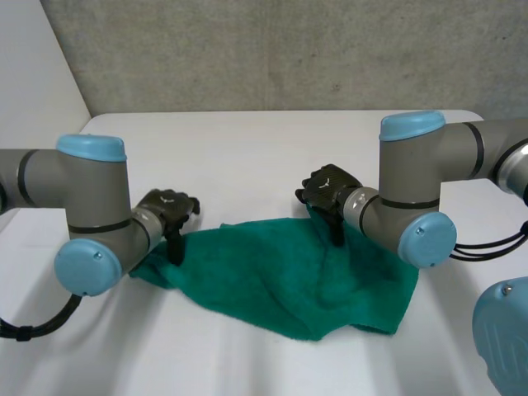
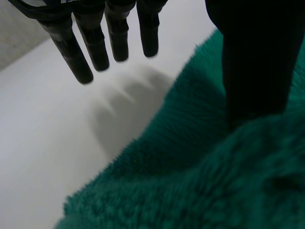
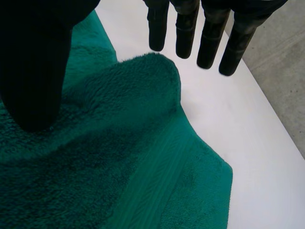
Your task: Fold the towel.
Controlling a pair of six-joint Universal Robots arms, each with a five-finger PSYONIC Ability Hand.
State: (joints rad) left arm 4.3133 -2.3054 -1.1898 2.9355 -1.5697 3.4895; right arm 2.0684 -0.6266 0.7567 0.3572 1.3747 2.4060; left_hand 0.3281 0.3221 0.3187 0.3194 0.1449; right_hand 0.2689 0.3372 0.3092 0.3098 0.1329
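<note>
Subject: a dark green terry towel (image 1: 280,272), lying rumpled and unfolded on the white table (image 1: 247,140), toward the front and centre. It is spread in one loose layer with creases across the middle, so no fold is made yet. A flat woven band (image 3: 152,176) runs near one end.

Left hand (image 1: 169,210): at the towel's left corner. It is released. The straight fingers (image 2: 97,47) hang over bare table just past the towel's edge, and the thumb (image 2: 257,62) is down on the pile. Nothing is pinched.

Right hand (image 1: 328,191): at the far edge, toward the right. It is also released. Its fingers (image 3: 209,43) are straight above bare table, and the thumb (image 3: 33,62) is over the cloth. A raised hump of the towel's edge lies between them, not gripped.

Assessment of the step in hand: each hand appears placed to take the far edge.
- The fingers should slide under the hem and close against the thumb on a single layer, both hands together.
- The edge should then be lifted level and drawn toward the near side.
- Uneven grips would probably skew the fold.
- The hump at the right hand may offer two layers, so that grip needs checking.

Count:
- Towel: one.
- Hands: two.
- Grey arms with blue caps (image 1: 91,214): two.
- Table: one.
</note>
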